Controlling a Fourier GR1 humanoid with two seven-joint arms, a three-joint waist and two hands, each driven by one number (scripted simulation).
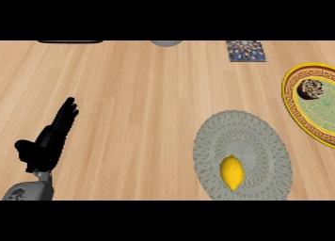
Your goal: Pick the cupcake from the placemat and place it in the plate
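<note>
"How many things are on the wooden desk [142,94]?"

"One cupcake [310,89], one plate [326,113], one placemat [243,136] and one lemon [231,172]. There is also one small dark card [245,51] with specks of colour, up near the top."

"How many robot hands?"

"Only one shows. The left robot hand [49,141] is at the lower left, on its grey forearm [30,190]. It is open, with its fingers straight and pointing up, and it holds nothing. It is well apart from the placemat and the plate."

"Is anything cut off?"

"Yes. The plate runs off the right edge, so part of it is hidden. At the top edge, a flat dark thing [69,41] and a round grey thing [167,43] each show only a thin bit. It is too hard to tell what they are."

"Where is the cupcake?"

"It is in the plate, in the upper left part, close to the yellow rim. From above it looks round and dark."

"What is on the placemat?"

"Just the yellow lemon, low down on the round grey mat. The placemat lies near the plate, to its left and a bit lower."
</note>
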